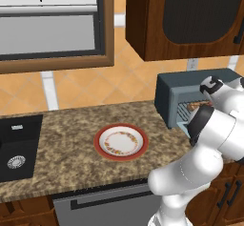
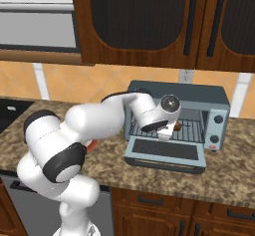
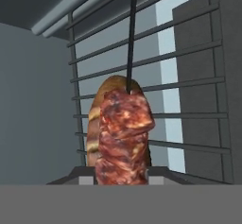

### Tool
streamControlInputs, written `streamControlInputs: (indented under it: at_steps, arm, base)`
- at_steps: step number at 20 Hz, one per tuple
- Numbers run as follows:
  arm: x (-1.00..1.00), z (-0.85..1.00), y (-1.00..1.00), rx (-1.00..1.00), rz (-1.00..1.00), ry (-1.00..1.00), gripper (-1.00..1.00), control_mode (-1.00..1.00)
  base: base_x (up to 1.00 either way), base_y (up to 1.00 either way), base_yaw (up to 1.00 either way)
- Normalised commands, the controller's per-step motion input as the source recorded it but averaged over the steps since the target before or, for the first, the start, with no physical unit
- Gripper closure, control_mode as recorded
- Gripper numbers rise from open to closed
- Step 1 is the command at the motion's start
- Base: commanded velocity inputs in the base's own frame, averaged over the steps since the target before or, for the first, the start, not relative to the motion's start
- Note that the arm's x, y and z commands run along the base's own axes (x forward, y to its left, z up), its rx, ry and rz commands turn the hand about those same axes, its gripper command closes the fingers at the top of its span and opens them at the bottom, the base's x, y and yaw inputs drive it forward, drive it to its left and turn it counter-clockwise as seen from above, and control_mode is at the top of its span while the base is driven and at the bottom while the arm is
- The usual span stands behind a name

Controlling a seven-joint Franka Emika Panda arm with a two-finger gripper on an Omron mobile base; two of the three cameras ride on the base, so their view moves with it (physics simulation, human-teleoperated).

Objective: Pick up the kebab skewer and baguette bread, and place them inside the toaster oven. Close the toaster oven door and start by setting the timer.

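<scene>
The kebab skewer [image 3: 124,138] is clamped in the jaws and held inside the toaster oven [image 2: 199,96], just over the wire rack [image 3: 189,100] beside the baguette bread [image 3: 101,119], while the door [image 2: 165,153] is left dropped open for access.

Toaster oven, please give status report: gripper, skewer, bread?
Gripper inside blue-grey toaster oven, shut on reddish meat kebab skewer. Golden-brown baguette bread behind it on wire rack. Drop-down door open.
</scene>
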Motion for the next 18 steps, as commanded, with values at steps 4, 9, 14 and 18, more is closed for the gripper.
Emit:
streamControlInputs:
  at_steps: [4,9,14,18]
  arm:
    - [0.0,0.0,0.0,0.0,0.0,0.0,-1.0,-1.0]
    - [0.0,0.0,0.0,0.0,0.0,0.0,-1.0,-1.0]
    - [0.0,0.0,0.0,0.0,0.0,0.0,-1.0,-1.0]
    - [-0.03,0.01,-0.07,0.0,0.01,0.01,-1.0,-1.0]
  base:
    - [0.0,0.0,0.0]
    - [0.0,0.0,0.0]
    - [0.0,0.0,0.0]
    - [0.0,0.0,0.0]
